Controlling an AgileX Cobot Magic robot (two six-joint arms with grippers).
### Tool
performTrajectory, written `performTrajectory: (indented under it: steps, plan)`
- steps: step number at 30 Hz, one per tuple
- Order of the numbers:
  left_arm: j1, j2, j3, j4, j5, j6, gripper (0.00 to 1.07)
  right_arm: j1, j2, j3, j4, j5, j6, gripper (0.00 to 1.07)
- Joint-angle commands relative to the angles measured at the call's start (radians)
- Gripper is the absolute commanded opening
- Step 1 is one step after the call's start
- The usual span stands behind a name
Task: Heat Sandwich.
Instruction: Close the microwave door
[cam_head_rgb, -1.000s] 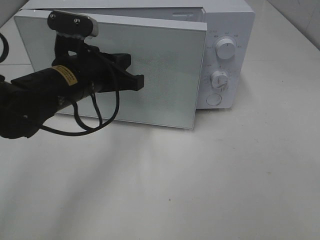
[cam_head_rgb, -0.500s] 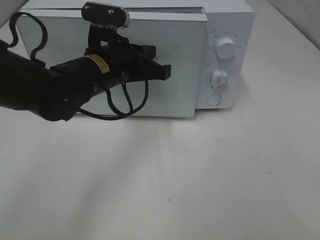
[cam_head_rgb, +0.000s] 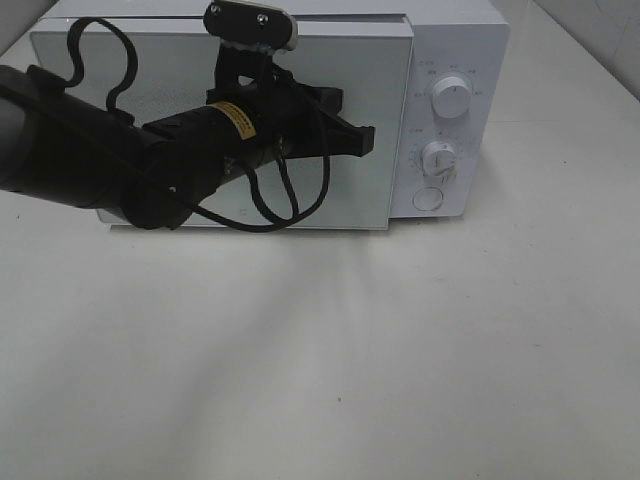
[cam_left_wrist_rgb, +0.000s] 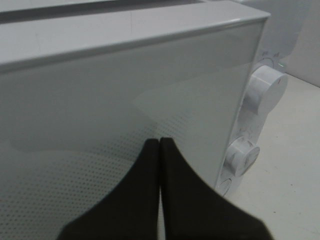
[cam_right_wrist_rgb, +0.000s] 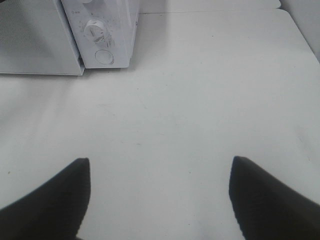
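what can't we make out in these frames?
- Sandwich: in no view; if it is inside the microwave, the door hides it.
- Door latched or not: in the high view the left arm covers much of it.
- Left gripper touching door or not: wrist view too close.
- Right gripper: outside high view; wrist view's edge cuts its jaws.
- Dial labels: too small.

Cannot see inside the microwave (cam_head_rgb: 455, 45) past its frosted door (cam_head_rgb: 375, 200), partly covered in the high view by the left arm (cam_head_rgb: 90, 165), itself cropped at the frame's edge. Cannot read the small print around the dials (cam_head_rgb: 452, 100). From the right wrist, see only the microwave's lower control-side part and just the jaw tips of the right gripper (cam_right_wrist_rgb: 159, 159), the rest cropped.
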Motion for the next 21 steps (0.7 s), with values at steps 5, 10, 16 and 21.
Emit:
performTrajectory:
  steps: [5, 10, 16, 21]
  plan:
    - [0.013, 0.035, -0.087, -0.053, 0.012, 0.000, 0.00, -0.006, -0.028, 0.000, -0.001, -0.002, -0.005, 0.74]
    - [0.013, 0.067, -0.139, -0.056, 0.015, 0.007, 0.00, -0.006, -0.028, 0.000, -0.001, -0.002, -0.003, 0.74]
    - [0.019, 0.098, -0.172, -0.109, 0.014, 0.033, 0.00, -0.006, -0.028, 0.000, -0.001, -0.002, -0.003, 0.74]
    - [0.019, 0.100, -0.171, -0.104, 0.021, 0.033, 0.00, -0.006, -0.028, 0.000, -0.001, -0.002, -0.003, 0.74]
